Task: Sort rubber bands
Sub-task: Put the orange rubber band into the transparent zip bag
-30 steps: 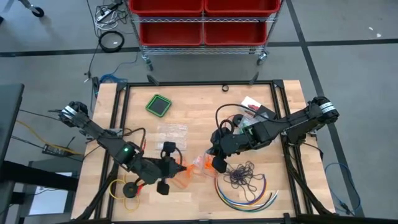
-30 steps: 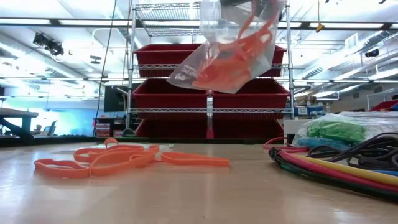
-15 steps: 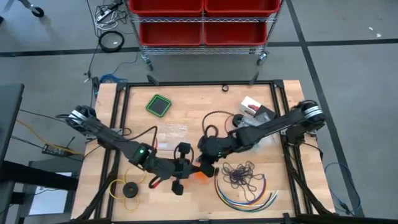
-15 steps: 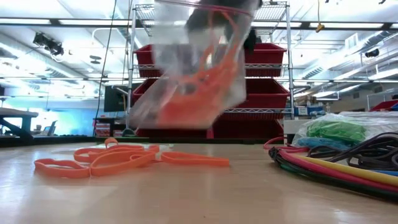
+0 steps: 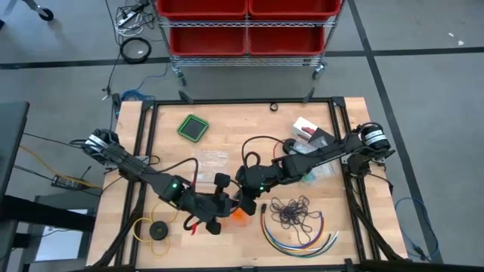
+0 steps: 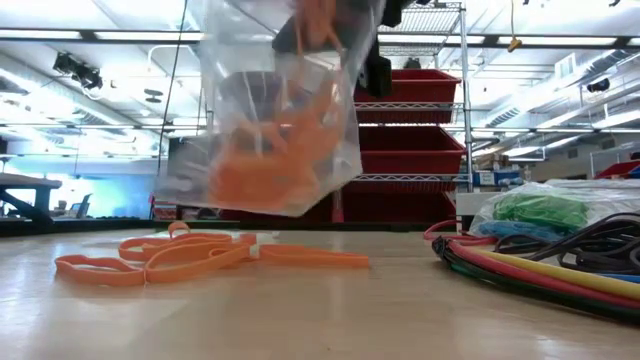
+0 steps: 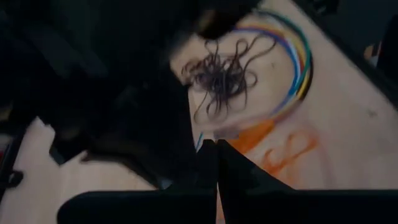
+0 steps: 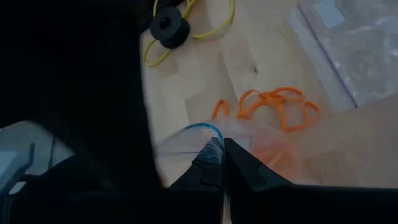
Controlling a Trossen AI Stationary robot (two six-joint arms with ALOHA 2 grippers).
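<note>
Both end effectors meet near the middle of the tabletop [image 5: 242,128] and hold one clear bag [image 6: 270,120] up in the air. The left end effector [image 5: 224,214] is pinched shut on the bag's edge. The right end effector [image 5: 243,198] is pinched shut on it too. Orange rubber bands [image 6: 265,160] sit inside the bag. More orange bands [image 6: 180,257] lie loose on the wood under it. At about 4 o'clock from the bag lies a dark purple bunch [image 5: 293,211]. Green bands in a bag [image 6: 545,212] sit near the right arm.
</note>
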